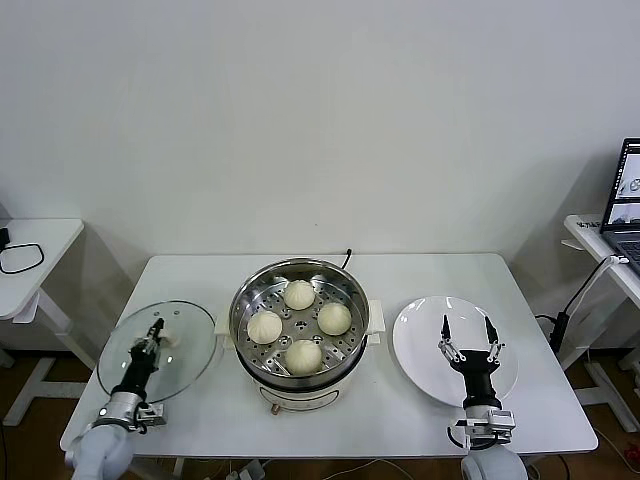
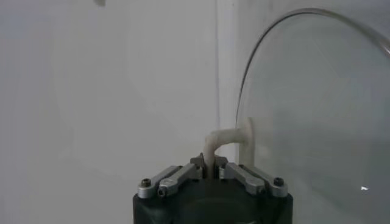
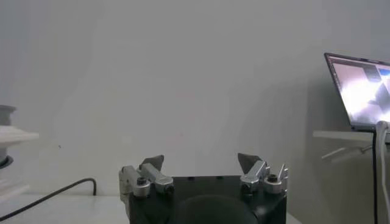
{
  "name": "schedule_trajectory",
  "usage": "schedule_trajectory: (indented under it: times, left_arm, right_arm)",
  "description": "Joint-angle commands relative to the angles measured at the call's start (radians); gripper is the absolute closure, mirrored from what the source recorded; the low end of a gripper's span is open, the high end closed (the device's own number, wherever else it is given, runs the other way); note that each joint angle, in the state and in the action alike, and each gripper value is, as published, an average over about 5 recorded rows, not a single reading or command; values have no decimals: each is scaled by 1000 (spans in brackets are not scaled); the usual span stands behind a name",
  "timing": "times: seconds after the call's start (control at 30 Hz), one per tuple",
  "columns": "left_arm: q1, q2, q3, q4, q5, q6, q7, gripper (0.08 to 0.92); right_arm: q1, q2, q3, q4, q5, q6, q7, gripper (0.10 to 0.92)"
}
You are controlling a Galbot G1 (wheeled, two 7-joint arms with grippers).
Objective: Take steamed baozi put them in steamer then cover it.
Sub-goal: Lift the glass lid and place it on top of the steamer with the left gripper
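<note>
Nearest the robot, at the front left of the white table (image 1: 420,272), the left gripper (image 1: 157,333) is clamped tight on the cream handle (image 2: 226,139) of the glass lid (image 1: 157,351). The wrist view shows the lid lying flat, with its metal rim curving beside the gripper. In the head view the lid sits at the table's left end, beside the steamer and clear of it.

At the front right, the right gripper (image 1: 470,335) hangs over an empty white plate (image 1: 420,345) with its fingers spread wide and nothing between them.

Between lid and plate, at the middle of the table, stands the steamer (image 1: 298,322), a shiny steel pot on a cream base, uncovered. Four buns (image 1: 303,355) rest on the perforated tray inside, spaced in a ring.

Farther off, a black cord (image 1: 347,259) runs from behind the pot. A laptop (image 1: 624,205) sits open on a side desk at the far right, and a second small table (image 1: 30,255) stands at the left.
</note>
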Motion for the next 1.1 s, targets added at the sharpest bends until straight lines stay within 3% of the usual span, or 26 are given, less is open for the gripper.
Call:
schedule_trajectory:
  times: [0.03, 0.3, 0.6, 0.83, 1.1]
  left_arm:
    - [37, 100, -97, -323, -136, 52, 40, 807]
    - [61, 142, -51, -628, -268, 150, 153, 807]
    - [27, 117, 289, -915, -226, 392, 306, 807]
    - [-37, 15, 596, -850, -94, 550, 399, 807]
    - [-78, -97, 727, -697, 35, 618, 431, 807]
  right_arm:
    - [0, 1, 0, 4, -2, 1, -1, 203]
    - [3, 8, 4, 12, -6, 1, 0, 203]
    - [16, 26, 5, 10, -26, -20, 6, 203]
    - [35, 36, 8, 8, -44, -64, 20, 203]
    - [57, 49, 21, -11, -50, -65, 19, 203]
